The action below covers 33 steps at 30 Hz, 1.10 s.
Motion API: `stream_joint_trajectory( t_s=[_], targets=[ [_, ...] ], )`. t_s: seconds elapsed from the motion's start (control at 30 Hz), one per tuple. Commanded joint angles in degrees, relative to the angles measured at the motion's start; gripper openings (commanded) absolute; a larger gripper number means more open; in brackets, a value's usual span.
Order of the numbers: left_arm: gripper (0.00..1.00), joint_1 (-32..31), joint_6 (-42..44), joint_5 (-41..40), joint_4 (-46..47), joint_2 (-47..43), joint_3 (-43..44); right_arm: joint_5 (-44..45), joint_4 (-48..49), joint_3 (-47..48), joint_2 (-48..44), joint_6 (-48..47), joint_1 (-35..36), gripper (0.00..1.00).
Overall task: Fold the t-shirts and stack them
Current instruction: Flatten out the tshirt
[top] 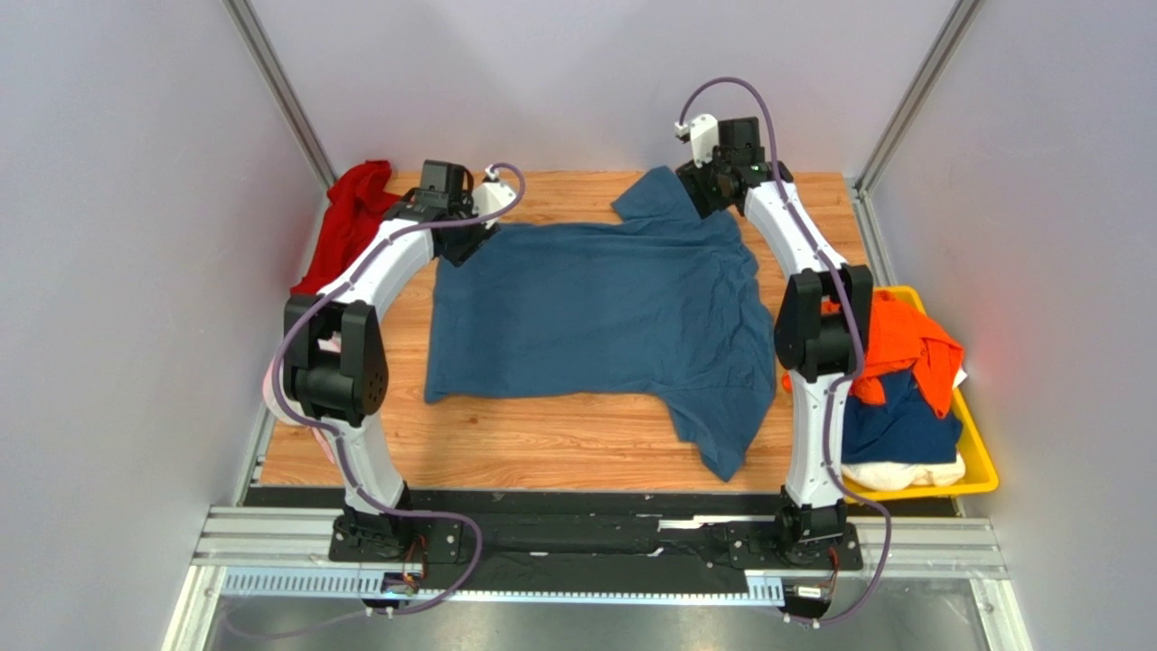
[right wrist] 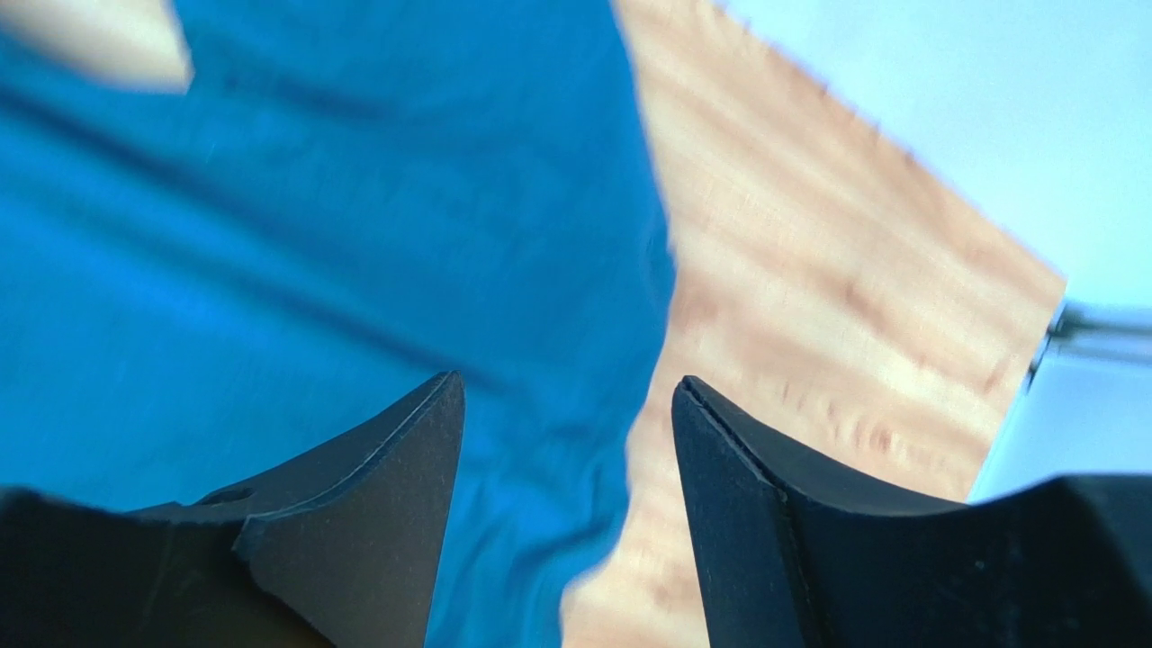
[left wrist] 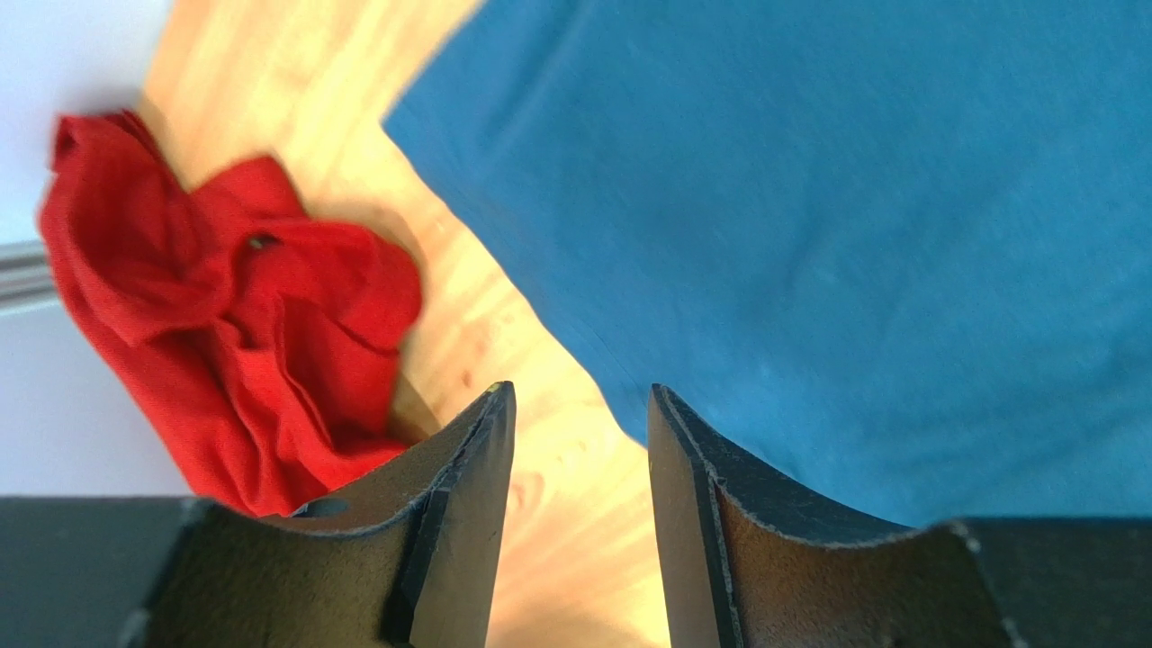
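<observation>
A large slate-blue t-shirt [top: 598, 312] lies spread flat on the wooden table [top: 543, 441], with one sleeve at the far edge and one at the near right. My left gripper [top: 462, 239] is open and empty at the shirt's far-left corner. In the left wrist view it [left wrist: 579, 398] hangs over bare wood, with the shirt's edge [left wrist: 838, 203] by its right finger. My right gripper [top: 709, 187] is open and empty at the far sleeve. In the right wrist view it [right wrist: 565, 392] straddles the shirt's edge [right wrist: 338, 230].
A crumpled red cloth [top: 351, 217] lies at the table's far-left corner and also shows in the left wrist view [left wrist: 230, 324]. A yellow bin [top: 981, 448] at the right holds orange [top: 910, 339], navy [top: 903, 421] and cream [top: 903, 474] shirts. Walls close in on the table.
</observation>
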Motion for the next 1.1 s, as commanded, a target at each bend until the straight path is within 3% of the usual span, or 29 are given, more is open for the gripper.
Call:
stream_joint_trajectory(
  t_s=[0.0,0.3,0.6,1.07],
  targets=[
    [0.5,-0.27,-0.81,0.3,2.21,1.52,3.05,0.23,6.34,6.03,7.53,0.09,-0.23,0.63],
    [0.5,-0.27,-0.28,-3.66,5.74,2.14,-0.12,-0.65,10.48,15.0,19.31,-2.37,-0.4,0.62],
    [0.49,-0.7,0.51,-5.06,5.39,1.87,-1.17,0.49,12.5,14.48,22.39,-6.85,-0.75,0.61],
    [0.49,-1.06,2.88,-7.61,5.3,2.57,-1.0,9.54,14.26,16.15,26.61,-14.76,-3.04,0.63]
  ],
)
